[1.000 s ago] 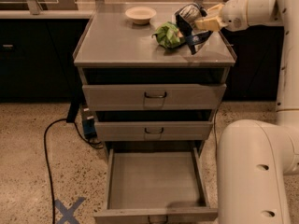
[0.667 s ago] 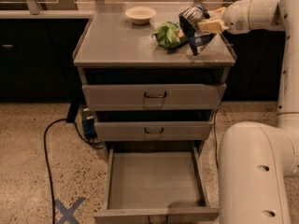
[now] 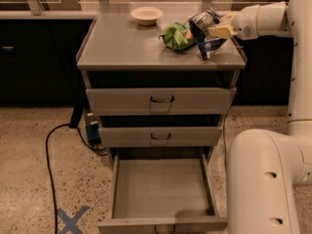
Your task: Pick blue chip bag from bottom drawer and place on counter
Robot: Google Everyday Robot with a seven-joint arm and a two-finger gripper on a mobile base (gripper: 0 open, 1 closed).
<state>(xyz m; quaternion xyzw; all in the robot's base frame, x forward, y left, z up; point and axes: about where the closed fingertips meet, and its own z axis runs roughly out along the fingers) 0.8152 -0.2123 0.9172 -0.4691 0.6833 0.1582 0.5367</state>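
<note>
My gripper (image 3: 218, 31) reaches in from the right over the right side of the counter (image 3: 122, 45). It is shut on the blue chip bag (image 3: 204, 32). The bag hangs tilted, with its lower corner at or just above the counter top. The bottom drawer (image 3: 161, 186) is pulled open at the foot of the cabinet, and its grey floor is bare.
A green snack bag (image 3: 175, 36) lies on the counter just left of the blue bag. A white bowl (image 3: 146, 14) stands at the counter's back. Two upper drawers (image 3: 161, 100) are closed. My white arm base (image 3: 265, 179) stands right of the open drawer. A black cable (image 3: 48, 155) and a blue tape X (image 3: 72, 219) are on the floor at left.
The gripper with the blue chip bag has shifted slightly to the right and down toward the counter top. Nothing else has moved.
</note>
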